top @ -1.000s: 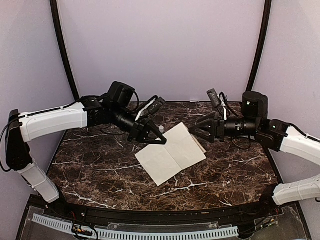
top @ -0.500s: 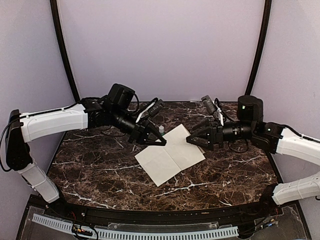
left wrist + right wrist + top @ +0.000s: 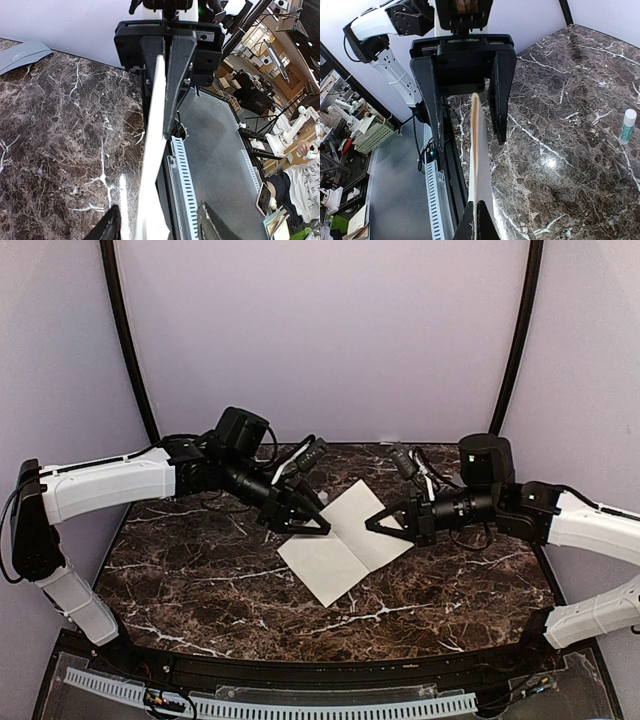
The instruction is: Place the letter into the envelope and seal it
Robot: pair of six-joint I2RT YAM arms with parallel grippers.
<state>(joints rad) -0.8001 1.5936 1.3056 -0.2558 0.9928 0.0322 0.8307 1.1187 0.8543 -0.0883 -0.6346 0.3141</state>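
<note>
The letter [image 3: 340, 548], a pale sheet with a crease across it, is spread out over the middle of the dark marble worktop [image 3: 200, 570], between the two arms. Whether its near corner rests on the marble cannot be told. The right gripper [image 3: 376, 525] has the sheet's right edge, and its jaws are pinched tight on the paper. From the right wrist the sheet shows edge-on, running straight out of the closed fingertips [image 3: 479, 222]. The left gripper [image 3: 312, 524] is at the opposite edge with its jaws spread. The paper passes through the gap, and the left wrist view shows daylight on either side of it, so this gripper grips nothing. In the left wrist view the envelope [image 3: 22, 51] lies flat on the worktop at the foot of the back wall, well apart from the letter. Only a slate-grey corner of it shows. A white glue stick [image 3: 627, 127] with a green label stands on the marble off to one side, seen from the right wrist.
</note>
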